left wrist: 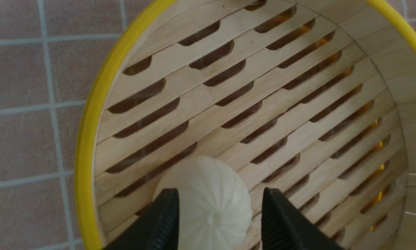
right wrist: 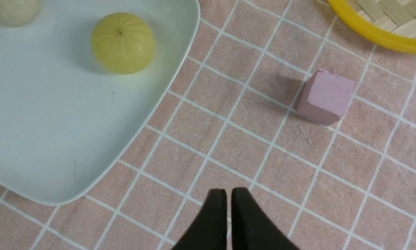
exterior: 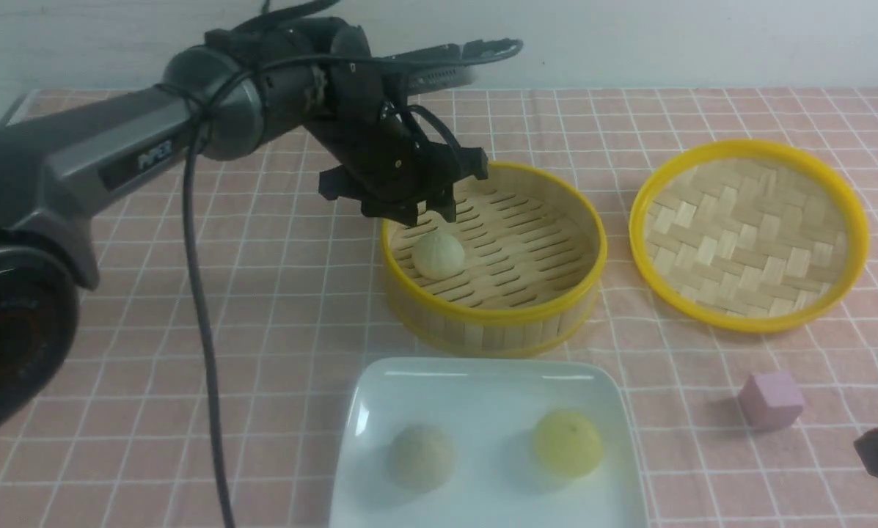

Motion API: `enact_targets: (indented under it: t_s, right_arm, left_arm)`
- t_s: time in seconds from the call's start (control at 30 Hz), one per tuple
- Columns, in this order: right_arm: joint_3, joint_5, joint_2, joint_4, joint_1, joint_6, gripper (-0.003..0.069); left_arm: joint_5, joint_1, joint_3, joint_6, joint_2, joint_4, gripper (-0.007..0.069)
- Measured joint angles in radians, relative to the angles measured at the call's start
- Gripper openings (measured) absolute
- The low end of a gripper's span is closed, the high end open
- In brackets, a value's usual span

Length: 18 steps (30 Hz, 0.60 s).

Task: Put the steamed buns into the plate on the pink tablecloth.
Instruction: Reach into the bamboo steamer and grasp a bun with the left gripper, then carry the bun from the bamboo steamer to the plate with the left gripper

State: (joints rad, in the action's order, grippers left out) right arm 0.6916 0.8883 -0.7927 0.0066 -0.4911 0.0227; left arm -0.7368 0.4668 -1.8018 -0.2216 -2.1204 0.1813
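Observation:
One pale steamed bun lies in the left part of the round bamboo steamer. My left gripper hangs just above it, open. In the left wrist view the bun shows between the spread black fingers of that gripper. The white square plate on the pink tablecloth holds a beige bun and a yellow bun. My right gripper is shut and empty over the cloth, beside the plate and the yellow bun.
The yellow-rimmed woven lid lies right of the steamer. A small pink cube sits on the cloth right of the plate, ahead of my right gripper in its wrist view. The left arm's cable hangs down left of the plate.

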Motion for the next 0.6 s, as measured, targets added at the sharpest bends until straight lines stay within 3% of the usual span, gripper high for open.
enact_targets:
  t_s: [0.1,0.23,0.3,0.6]
  right_arm:
    - [0.0,0.0,0.0,0.0,0.0,0.0,0.0018]
    - [0.0,-0.001,0.0,0.0,0.0,0.0,0.0022]
    - [0.0,-0.002,0.0,0.0,0.0,0.0,0.0025]
    - [0.0,-0.004,0.0,0.0,0.0,0.0,0.0037]
  left_arm:
    - [-0.008,0.0,-0.006,0.002,-0.039,-0.002,0.027]
    - [-0.034,0.0,-0.01,0.002,-0.055,-0.001,0.0088]
    - [-0.047,0.002,-0.012,0.006,-0.039,0.0,0.004]
    - [-0.292,0.079,-0.01,0.025,0.247,-0.004,0.0024]
